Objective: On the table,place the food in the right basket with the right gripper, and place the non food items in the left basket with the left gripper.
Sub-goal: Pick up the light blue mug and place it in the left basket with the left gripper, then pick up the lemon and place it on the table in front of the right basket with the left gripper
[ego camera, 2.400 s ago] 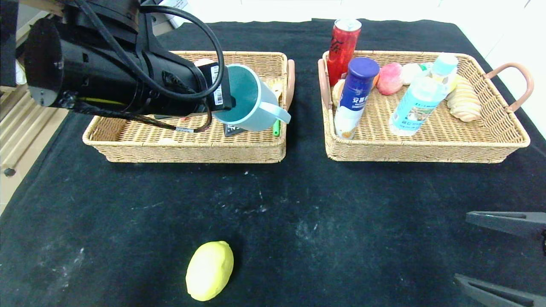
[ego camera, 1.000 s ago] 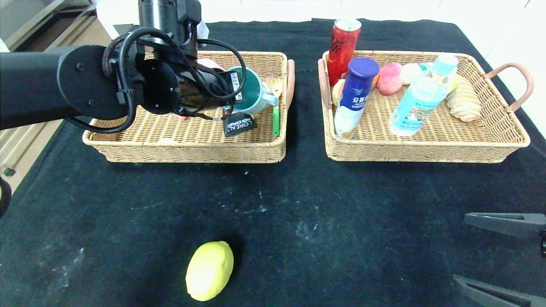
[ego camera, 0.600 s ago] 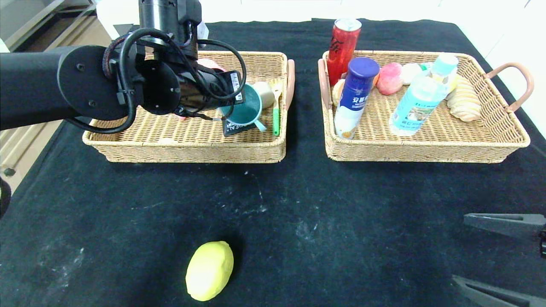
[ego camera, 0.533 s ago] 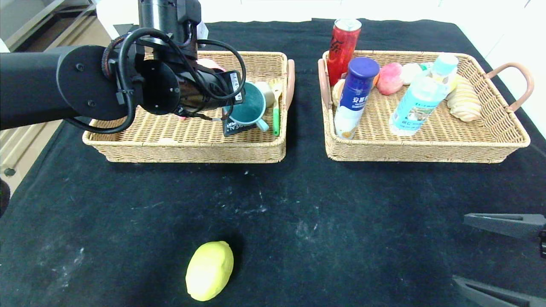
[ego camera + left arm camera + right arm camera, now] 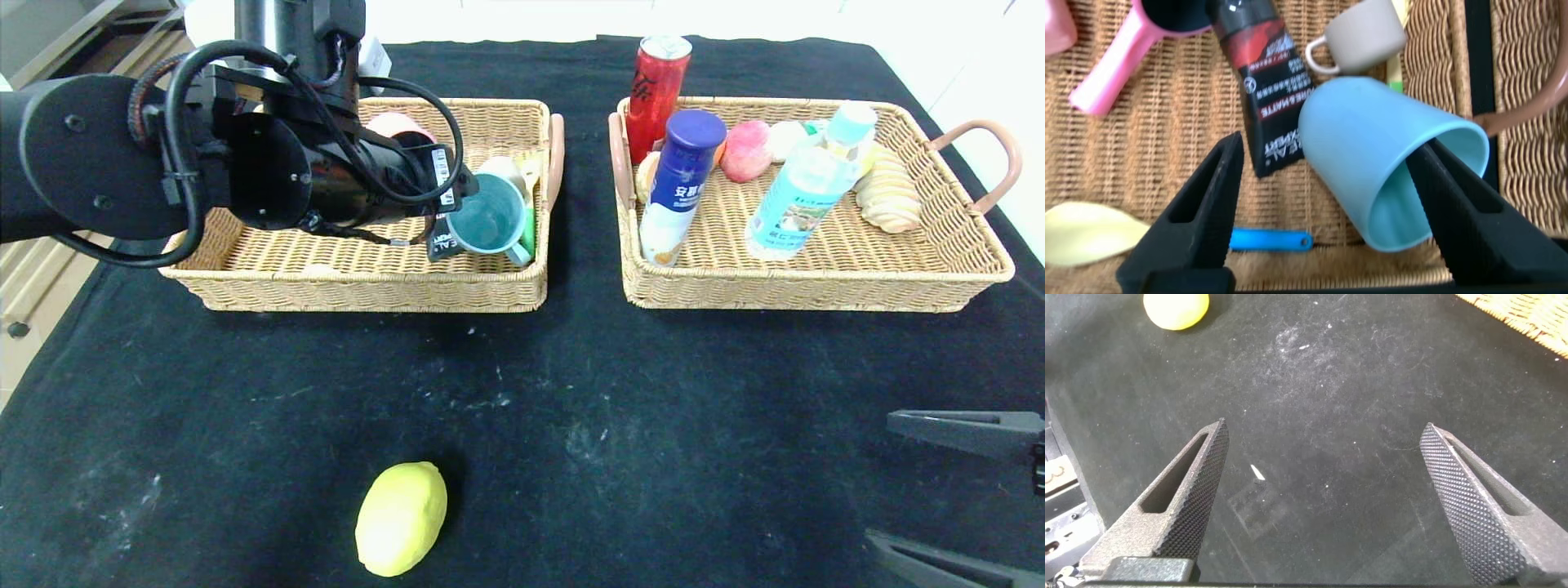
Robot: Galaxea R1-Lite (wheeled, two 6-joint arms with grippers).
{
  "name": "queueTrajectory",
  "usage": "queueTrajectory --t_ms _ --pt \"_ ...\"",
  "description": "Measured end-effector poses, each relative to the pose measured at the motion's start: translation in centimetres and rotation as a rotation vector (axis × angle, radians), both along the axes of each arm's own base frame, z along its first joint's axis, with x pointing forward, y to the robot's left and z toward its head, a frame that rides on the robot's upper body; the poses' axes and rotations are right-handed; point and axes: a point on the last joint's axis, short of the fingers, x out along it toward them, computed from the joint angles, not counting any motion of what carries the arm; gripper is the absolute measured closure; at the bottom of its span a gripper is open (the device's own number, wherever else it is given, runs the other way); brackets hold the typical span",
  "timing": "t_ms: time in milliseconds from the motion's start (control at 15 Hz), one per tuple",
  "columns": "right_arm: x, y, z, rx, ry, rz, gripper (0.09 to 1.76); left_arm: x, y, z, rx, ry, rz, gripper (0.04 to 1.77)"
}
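Cup [image 5: 1388, 159] lies on its side in the left basket [image 5: 367, 278], between the fingers of the left gripper [image 5: 1331, 204], which look spread and maybe not touching it. Right gripper [image 5: 1323, 498] waits wide open, low over the table [image 5: 571, 408]. Lemon [image 5: 402, 518] sits alone on the table.

Left tool [image 5: 1327, 196] agape — right tool [image 5: 1327, 498] too

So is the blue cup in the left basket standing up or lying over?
Tipped on its side: the blue cup lies on the left basket floor, mouth sideways.
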Motion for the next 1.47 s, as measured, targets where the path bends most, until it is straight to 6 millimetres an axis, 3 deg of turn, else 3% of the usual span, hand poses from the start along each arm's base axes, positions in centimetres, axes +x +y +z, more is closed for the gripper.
queueTrajectory --t_ms 733,1067,1467 --pt "-0.1 0.1 -0.3 -0.016 -0.002 0.014 0.14 -8.4 2.4 -1.9 0.082 0.164 -0.075 0.16" --pt "0.0 0.1 -0.4 -0.019 0.003 0.014 0.14 -12.0 1.7 -4.5 0.146 0.315 -0.174 0.13" --pt "0.1 0.2 -0.6 -0.029 0.004 0.017 0.14 -14.1 1.8 -8.8 0.264 0.499 -0.226 0.11"
